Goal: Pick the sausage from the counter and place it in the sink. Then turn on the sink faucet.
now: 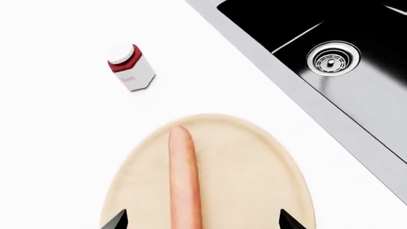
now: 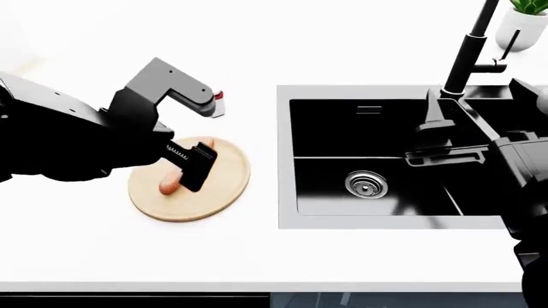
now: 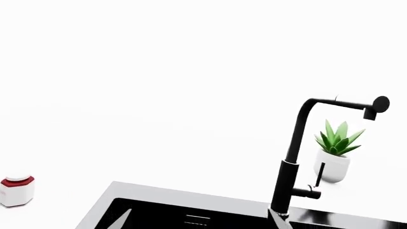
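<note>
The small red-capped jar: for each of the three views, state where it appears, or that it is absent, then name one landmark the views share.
Left wrist view: the jar stands on the white counter, beyond the wooden board.
Head view: only a sliver of it shows behind the left arm.
Right wrist view: it sits near the left edge, low.
Shared landmark: the black sink.

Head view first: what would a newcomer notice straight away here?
The left gripper hangs open over the sausage, which lies on a round wooden board on the white counter. To its right sits the black sink, with the tall black faucet behind it.
</note>
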You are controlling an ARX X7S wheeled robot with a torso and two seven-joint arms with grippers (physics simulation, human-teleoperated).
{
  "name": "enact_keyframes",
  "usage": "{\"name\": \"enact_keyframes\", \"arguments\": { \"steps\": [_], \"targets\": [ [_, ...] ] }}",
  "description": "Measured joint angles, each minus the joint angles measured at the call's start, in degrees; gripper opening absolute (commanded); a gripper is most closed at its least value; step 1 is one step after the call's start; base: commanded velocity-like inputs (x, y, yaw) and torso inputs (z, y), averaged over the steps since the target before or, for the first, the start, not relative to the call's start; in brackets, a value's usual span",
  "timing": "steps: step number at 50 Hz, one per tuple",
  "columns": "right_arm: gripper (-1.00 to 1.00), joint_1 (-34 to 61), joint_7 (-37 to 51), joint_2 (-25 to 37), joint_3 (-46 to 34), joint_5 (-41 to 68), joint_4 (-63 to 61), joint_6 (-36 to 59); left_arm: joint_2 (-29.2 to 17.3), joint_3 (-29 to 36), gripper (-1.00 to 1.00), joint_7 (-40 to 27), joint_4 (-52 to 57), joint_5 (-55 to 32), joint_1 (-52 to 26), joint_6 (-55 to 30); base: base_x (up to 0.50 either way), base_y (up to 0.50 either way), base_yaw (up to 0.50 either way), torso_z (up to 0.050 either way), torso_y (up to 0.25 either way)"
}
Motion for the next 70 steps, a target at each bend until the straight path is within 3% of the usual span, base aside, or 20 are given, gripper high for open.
{"name": "enact_keyframes", "arguments": {
  "steps": [36, 70],
  "targets": [
    [1.0, -1.92, -1.54, -1.88, -1.32, -2.83, 2.89, -0.54, 3.24, 6.49, 1.0, 9.62, -10.4, 12.15, 3.06, 9.63, 0.0, 0.0, 0.0, 0.0, 0.0],
    [1.0, -2.46, -1.67, -1.78, -1.32, -2.92, 3.05, -0.72, 2.18, 7.18, 1.0, 9.59, -10.19, 10.93, 6.78, 9.94, 0.0, 0.0, 0.0, 0.0, 0.0]
  ]
}}
